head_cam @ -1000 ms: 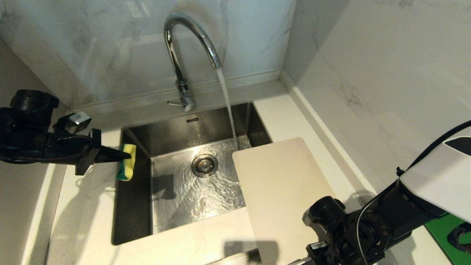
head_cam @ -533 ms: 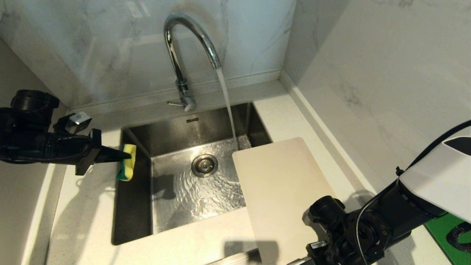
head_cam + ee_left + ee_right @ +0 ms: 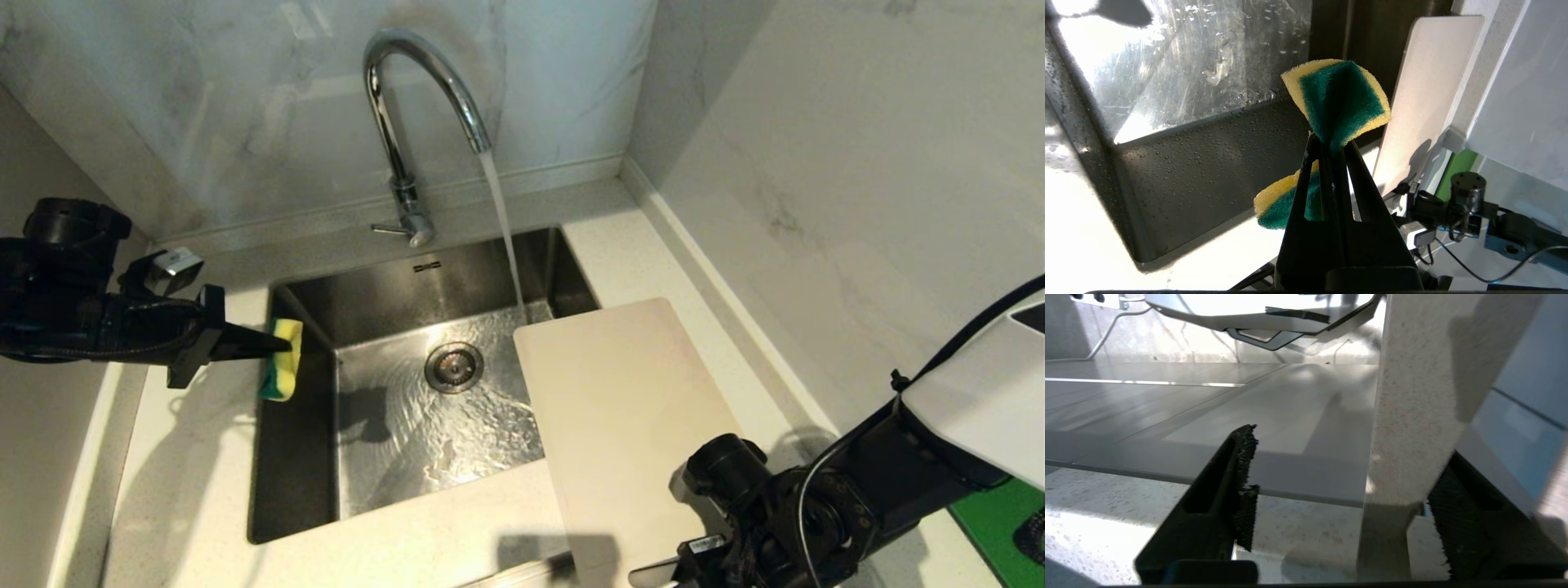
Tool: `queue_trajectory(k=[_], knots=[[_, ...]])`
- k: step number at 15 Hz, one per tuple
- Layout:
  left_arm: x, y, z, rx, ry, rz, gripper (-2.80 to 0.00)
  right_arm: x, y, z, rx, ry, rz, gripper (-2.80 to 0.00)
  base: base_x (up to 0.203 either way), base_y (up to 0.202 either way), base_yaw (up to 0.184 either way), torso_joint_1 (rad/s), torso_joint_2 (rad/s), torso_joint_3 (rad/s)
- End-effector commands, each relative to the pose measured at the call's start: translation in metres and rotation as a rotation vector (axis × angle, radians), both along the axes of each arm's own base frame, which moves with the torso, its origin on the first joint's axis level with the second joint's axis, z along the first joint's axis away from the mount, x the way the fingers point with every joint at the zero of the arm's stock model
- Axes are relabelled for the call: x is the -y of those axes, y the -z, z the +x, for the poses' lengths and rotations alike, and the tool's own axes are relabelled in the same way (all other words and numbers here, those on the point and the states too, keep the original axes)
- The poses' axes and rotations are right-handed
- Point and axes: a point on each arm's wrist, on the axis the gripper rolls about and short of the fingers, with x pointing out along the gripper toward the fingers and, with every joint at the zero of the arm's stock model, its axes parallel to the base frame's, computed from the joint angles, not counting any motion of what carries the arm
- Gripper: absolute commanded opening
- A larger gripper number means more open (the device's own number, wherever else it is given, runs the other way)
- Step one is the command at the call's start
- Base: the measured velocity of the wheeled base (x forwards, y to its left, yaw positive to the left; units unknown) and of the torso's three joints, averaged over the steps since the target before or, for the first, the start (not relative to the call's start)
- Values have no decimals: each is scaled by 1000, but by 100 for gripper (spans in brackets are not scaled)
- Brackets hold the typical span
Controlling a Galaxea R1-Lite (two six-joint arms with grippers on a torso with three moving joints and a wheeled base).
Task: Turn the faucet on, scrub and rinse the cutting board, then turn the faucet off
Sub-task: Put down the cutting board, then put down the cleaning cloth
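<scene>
The chrome faucet (image 3: 408, 82) runs a stream of water (image 3: 502, 229) into the steel sink (image 3: 302, 457); its thin lever (image 3: 390, 229) sticks out at the base. The cream cutting board (image 3: 620, 408) lies flat on the counter right of the sink, its left edge over the basin, also seen in the left wrist view (image 3: 1429, 94). My left gripper (image 3: 282, 345) (image 3: 1329, 141) hovers at the sink's left rim, shut on a yellow-green sponge (image 3: 282, 371) (image 3: 1343, 98). My right gripper (image 3: 694, 563) (image 3: 1347, 457) is open at the board's near end, with a pale speckled edge between its fingers.
A marble wall rises close on the right and behind the faucet. A bright green board (image 3: 996, 523) lies at the near right under my right arm. A small chrome block (image 3: 173, 265) sits on my left arm behind the gripper. The drain (image 3: 453, 366) is wet.
My right gripper has opened from nearly shut. The cutting board has slid a little toward the back wall, and the right arm has shifted slightly. The left arm and sponge have kept still.
</scene>
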Motion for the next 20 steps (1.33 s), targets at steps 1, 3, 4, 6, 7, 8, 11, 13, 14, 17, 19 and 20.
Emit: queue_trajectory(k=[1,3,4,6,7,8,11,13,14,17,19,20], knots=[[1,-2,-2,1,4,-4,-280,-1,-14,-10,44,-25,18,0,0,0,0,0,0,0],[3,-5,-4,12,10,-4,-280,2,-25,-23,72,-35,30,0,0,0,0,0,0,0],[3,-6,-6,15,11,-4,-280,4,-29,-28,85,-35,35,0,0,0,0,0,0,0],[5,-9,-9,24,18,-4,-280,7,-39,-37,120,-27,53,0,0,0,0,0,0,0],[6,-10,-10,26,20,-4,-280,9,-44,-40,140,-24,63,0,0,0,0,0,0,0],[6,-10,-10,28,20,-4,-280,10,-49,-43,160,-22,72,0,0,0,0,0,0,0],[8,-12,-13,32,24,-3,-280,12,-67,-49,233,-22,108,0,0,0,0,0,0,0],[10,-11,-13,30,32,-3,-280,11,-83,-47,301,-21,154,0,0,0,0,0,0,0],[11,-11,-13,29,37,-3,-280,10,-92,-46,324,0,188,0,0,0,0,0,0,0],[12,-11,-15,27,39,-3,-280,5,-114,-36,351,78,310,0,0,0,0,0,0,0],[13,-12,-15,30,41,-3,-280,1,-131,-27,358,141,405,-280,0,0,0,0,0,0],[13,-12,-16,31,43,-3,-280,-1,-138,-21,361,161,442,-280,0,0,0,0,0,0]])
